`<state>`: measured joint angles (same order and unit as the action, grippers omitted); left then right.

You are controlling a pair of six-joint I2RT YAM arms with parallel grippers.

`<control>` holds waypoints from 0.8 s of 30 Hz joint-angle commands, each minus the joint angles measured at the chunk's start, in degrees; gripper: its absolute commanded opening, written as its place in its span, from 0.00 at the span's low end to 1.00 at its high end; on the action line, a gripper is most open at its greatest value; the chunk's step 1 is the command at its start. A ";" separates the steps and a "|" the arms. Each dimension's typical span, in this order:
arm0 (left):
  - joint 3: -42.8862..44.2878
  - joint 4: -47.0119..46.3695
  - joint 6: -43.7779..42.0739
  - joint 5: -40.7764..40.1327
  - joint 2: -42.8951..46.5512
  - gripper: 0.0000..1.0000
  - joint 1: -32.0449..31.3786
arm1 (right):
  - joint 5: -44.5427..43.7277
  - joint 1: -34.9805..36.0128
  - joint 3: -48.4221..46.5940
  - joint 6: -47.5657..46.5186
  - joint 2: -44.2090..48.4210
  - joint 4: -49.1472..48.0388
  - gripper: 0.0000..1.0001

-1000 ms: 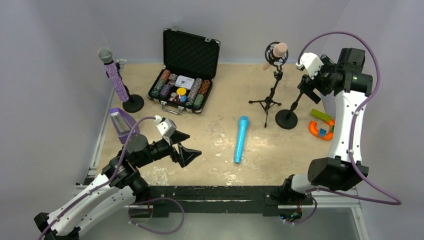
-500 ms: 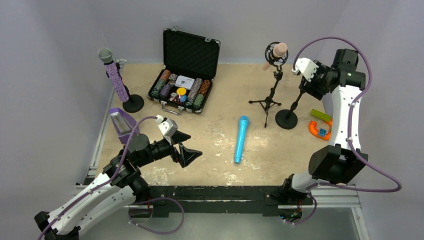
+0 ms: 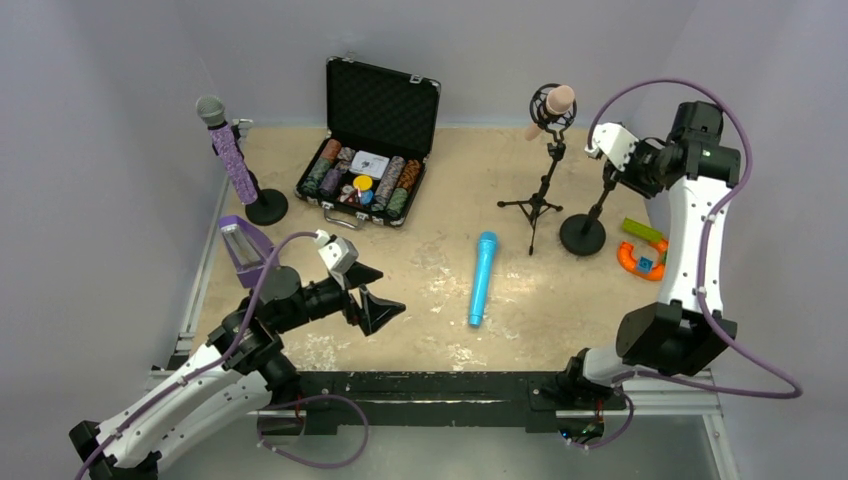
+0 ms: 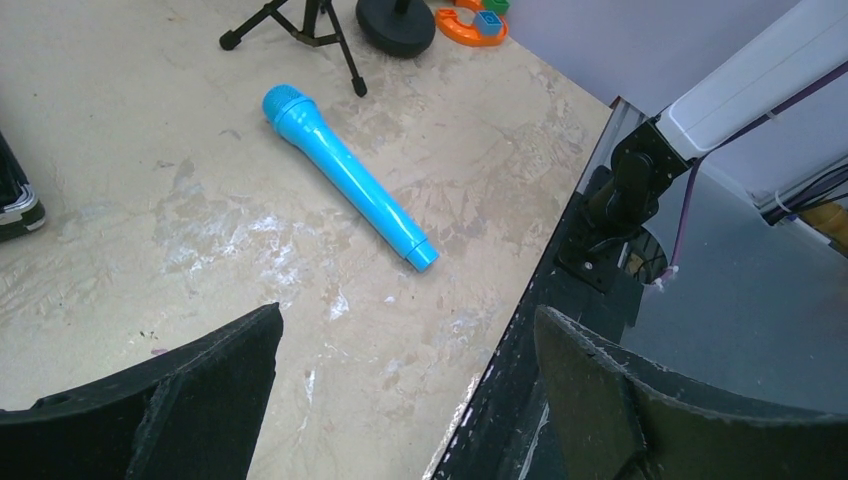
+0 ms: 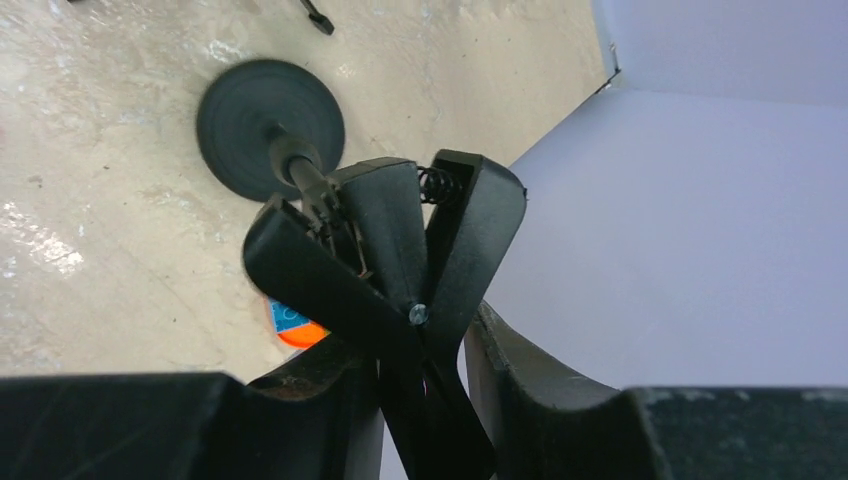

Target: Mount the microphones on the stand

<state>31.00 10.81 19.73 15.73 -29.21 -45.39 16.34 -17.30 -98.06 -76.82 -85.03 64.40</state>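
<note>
orange toy [image 5: 303, 334] mostly behind clip [image 5: 392, 250] (right wrist), tripod [image 4: 342, 52] cropped

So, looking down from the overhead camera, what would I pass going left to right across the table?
In order: purple microphone → chip case → blue microphone → pink microphone → orange toy.

Table [image 3: 440, 190]: tan, scuffed top with pale worn patches.
Middle: blue microphone [image 3: 482, 277] lies flat, head toward the far side, touching nothing.
Far left: left stand [image 3: 266, 207] on a round black base.
Far middle: chip case [image 3: 382, 105], open, lid up.
Far right: tripod stand [image 3: 533, 205] on three legs; just beside it, right stand [image 3: 583, 234] on a round black base.
Right edge: orange toy [image 3: 641, 261] and green block [image 3: 642, 230], near that base.
Left edge: purple-capped container [image 3: 243, 245].
</note>
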 commanded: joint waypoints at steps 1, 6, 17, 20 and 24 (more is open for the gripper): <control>2.50 -1.56 -1.03 1.53 -1.19 0.99 0.38 | 4.88 -0.29 -5.34 -1.61 6.19 1.42 0.01; 4.26 -0.84 -1.93 2.32 -2.31 0.99 0.30 | 9.37 0.02 -8.29 -2.09 9.62 6.86 0.00; 10.73 6.43 -6.66 1.53 -1.49 0.99 0.30 | 17.73 13.79 -11.36 3.09 13.51 20.46 0.00; 12.27 8.72 -7.29 0.67 -1.02 0.99 0.31 | 18.39 18.18 -11.28 6.24 13.80 20.50 0.00; 13.28 10.80 -7.79 -0.88 -0.10 0.99 0.30 | 24.46 21.86 -12.67 10.12 12.11 20.45 0.00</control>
<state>41.56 18.90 13.89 16.73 -30.20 -45.39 33.52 1.83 -107.59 -71.16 -72.69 86.83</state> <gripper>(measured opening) 0.991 0.254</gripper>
